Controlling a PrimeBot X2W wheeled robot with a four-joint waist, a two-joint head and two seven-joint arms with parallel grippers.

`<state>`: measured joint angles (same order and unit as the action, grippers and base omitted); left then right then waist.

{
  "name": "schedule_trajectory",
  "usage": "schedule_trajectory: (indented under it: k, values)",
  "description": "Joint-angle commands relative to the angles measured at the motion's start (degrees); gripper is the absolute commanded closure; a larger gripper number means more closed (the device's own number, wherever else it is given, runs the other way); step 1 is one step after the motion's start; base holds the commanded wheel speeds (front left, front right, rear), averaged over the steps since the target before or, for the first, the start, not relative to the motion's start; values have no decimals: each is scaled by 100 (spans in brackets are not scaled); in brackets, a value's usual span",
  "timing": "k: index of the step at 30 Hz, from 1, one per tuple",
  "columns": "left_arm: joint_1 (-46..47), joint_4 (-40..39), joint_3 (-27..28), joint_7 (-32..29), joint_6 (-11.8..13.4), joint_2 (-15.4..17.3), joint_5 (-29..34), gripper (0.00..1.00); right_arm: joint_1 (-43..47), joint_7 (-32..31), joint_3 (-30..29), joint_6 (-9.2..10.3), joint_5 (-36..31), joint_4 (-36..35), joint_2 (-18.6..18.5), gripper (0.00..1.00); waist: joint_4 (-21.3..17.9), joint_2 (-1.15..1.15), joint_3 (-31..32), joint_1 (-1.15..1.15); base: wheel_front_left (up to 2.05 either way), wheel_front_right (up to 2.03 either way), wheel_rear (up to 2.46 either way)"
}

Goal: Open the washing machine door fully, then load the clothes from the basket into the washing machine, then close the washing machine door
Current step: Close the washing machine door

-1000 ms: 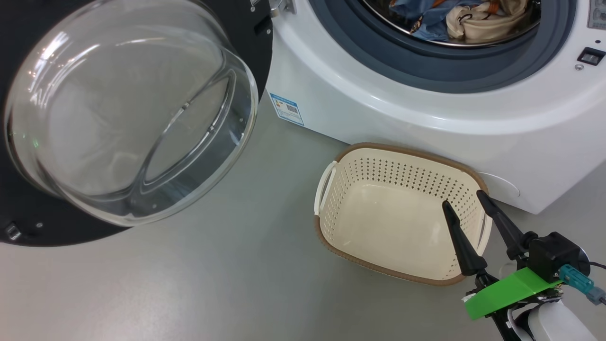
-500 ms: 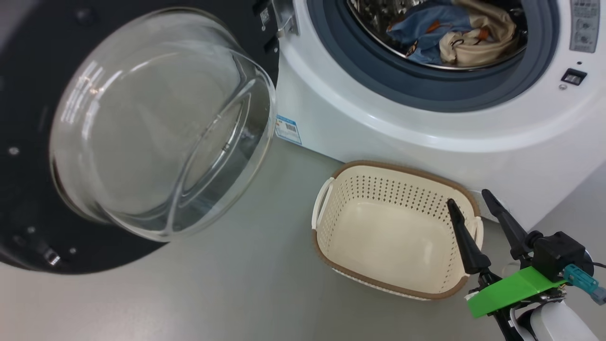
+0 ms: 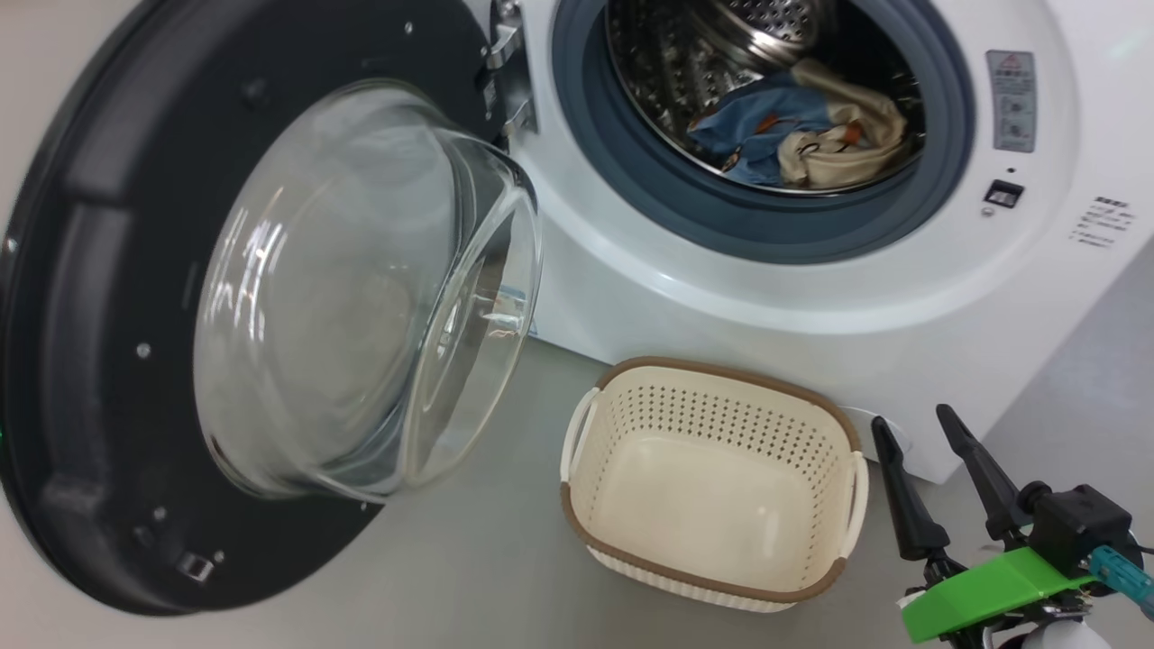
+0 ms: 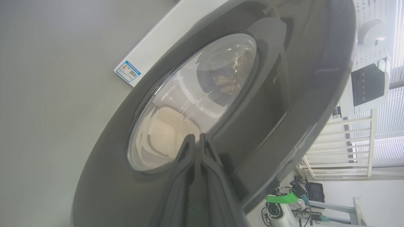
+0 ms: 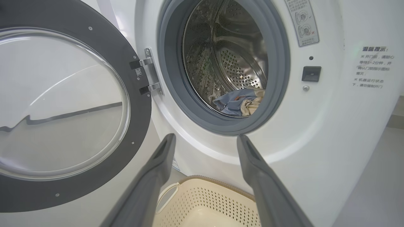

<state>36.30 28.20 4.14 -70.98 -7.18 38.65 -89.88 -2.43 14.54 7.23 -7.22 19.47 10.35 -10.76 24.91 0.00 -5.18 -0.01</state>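
Note:
The washing machine (image 3: 721, 306) stands with its door (image 3: 90, 315) swung open to the left, glass porthole (image 3: 361, 288) bulging toward me. The clothes (image 3: 793, 135), light blue and cream, lie in the steel drum, also the clothes (image 5: 240, 102) in the right wrist view. The basket (image 3: 721, 370) sits on the floor before the machine and holds nothing. My right gripper (image 3: 911, 419) hovers open at the basket's right end, its fingers (image 5: 164, 151) pointing at the machine's front. My left gripper (image 4: 196, 136) is shut, tips close against the door's outer face (image 4: 268, 110) below the porthole; I cannot tell if they touch.
Grey floor (image 3: 469, 559) spreads between the door and the basket. A blue label sticker (image 4: 127, 71) marks the machine's lower corner. The door latch slot (image 3: 1002, 192) sits right of the opening. White railings and window blinds (image 4: 378, 126) stand behind the machine's side.
The head camera has moved: the machine, door and basket sit lower in the picture and more of the drum shows. My right gripper stays open beside the basket.

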Motion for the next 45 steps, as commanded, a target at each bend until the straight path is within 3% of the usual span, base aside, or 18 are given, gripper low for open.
schedule_trajectory:
  k: [1, 19, 31, 45]
  values:
    - [12, -278, 165, -134, -31, 282, -90, 100, 26, 46, 71, -26, 0, -163, -35, 0, -161, 0, 151, 1, 0, 0, 0]
    - [-495, -1418, -136, -469, -31, -132, -220, 100, 397, 46, -220, -26, -8, -275, 31, 0, -963, 0, 532, 1, 0, 0, 0]
    - [-570, -1763, -311, -352, -31, -453, -138, 100, 428, 46, -266, -26, -18, -319, 35, 0, -1882, 0, 497, 1, 0, 0, 0]
    - [-397, -1704, -305, 239, -31, -668, 272, 100, 397, 46, -346, -26, -40, -376, 127, 0, -3112, 0, 342, 1, 0, 0, 0]
